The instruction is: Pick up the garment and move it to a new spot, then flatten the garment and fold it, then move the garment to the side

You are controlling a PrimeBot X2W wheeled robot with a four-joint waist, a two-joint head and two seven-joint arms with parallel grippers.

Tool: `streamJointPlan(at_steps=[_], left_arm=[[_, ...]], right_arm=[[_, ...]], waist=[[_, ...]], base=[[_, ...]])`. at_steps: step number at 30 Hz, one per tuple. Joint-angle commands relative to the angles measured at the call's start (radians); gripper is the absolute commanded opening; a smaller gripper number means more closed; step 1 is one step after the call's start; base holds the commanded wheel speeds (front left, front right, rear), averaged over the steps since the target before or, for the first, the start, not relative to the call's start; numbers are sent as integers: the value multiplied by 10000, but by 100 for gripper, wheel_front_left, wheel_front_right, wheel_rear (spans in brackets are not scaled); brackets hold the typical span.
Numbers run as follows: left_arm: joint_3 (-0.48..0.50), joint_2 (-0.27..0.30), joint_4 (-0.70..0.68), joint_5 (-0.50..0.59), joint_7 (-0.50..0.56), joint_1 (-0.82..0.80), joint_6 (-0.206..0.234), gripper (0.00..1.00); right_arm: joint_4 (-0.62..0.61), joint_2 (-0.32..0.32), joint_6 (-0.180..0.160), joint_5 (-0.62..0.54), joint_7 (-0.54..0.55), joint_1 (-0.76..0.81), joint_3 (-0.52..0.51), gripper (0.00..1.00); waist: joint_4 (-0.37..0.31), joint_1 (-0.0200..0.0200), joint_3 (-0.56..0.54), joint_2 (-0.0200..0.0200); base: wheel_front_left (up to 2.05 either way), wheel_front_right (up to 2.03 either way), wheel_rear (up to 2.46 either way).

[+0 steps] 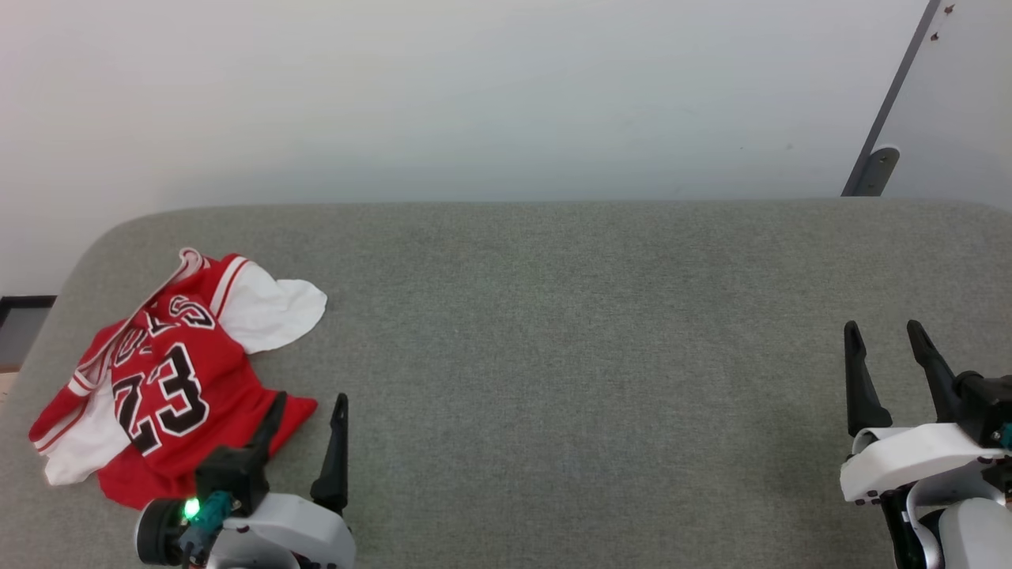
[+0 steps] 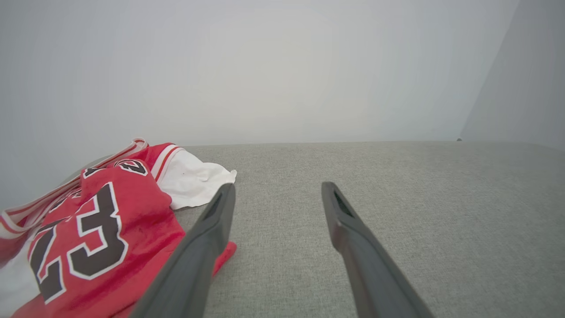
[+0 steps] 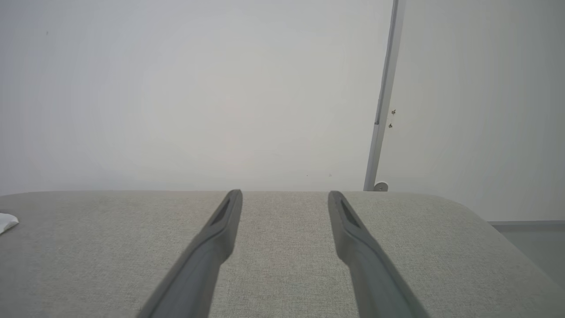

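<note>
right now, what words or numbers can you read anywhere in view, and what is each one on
"23": black digits edged in white, on the red front of the basketball jersey.
The lettering arched above the number, on the same jersey, is crumpled and partly folded under, so it cannot be read as a whole word.
No other writing can be read.

head: high, looking down | wrists: low, facing wall | shared: grey surface
</note>
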Motion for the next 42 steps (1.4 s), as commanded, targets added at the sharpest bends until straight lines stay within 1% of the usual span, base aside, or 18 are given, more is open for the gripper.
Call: streamJointPlan(at_steps=[1,10,14,17,23,29,38,39,42], left_arm=[[52,-10,-22,273,-88,-20,-66,100],[166,-92,-14,869,-239,-98,-160,100],[216,-195,38,1112,-305,-180,-214,100],[296,-244,33,1307,-361,-179,-214,100],[441,-362,95,1341,-336,-42,-235,100],[519,-539,175,1410,-336,125,-183,100],[795,-779,-26,1429,-336,399,12,100],[844,-794,-67,1403,-336,452,32,100],[1102,-890,-390,1287,-336,635,195,100]], right_arm=[[-61,8,-9,-245,-116,2,-28,100],[-128,75,-10,-718,-253,9,-160,100],[-195,99,-10,-913,-315,40,-237,100],[-282,103,-10,-1041,-372,97,-225,100],[-358,171,-12,-911,-365,253,-63,100],[-285,276,-10,-908,-365,366,338,100],[-184,454,-12,-842,-366,439,952,100],[-184,465,-12,-845,-366,401,1026,100],[-91,519,-12,-811,-367,-10,1497,100]], waist=[[2,0,11,0],[119,0,50,0],[373,0,77,0],[703,0,106,0],[1719,0,125,0],[3032,0,120,0],[4937,0,71,0],[5095,0,108,0],[5248,0,313,0]], base=[[0,0,0],[0,0,0],[0,0,0],[0,0,0],[0,0,0],[0,0,0],[0,0,0],[0,0,0],[0,0,0]])
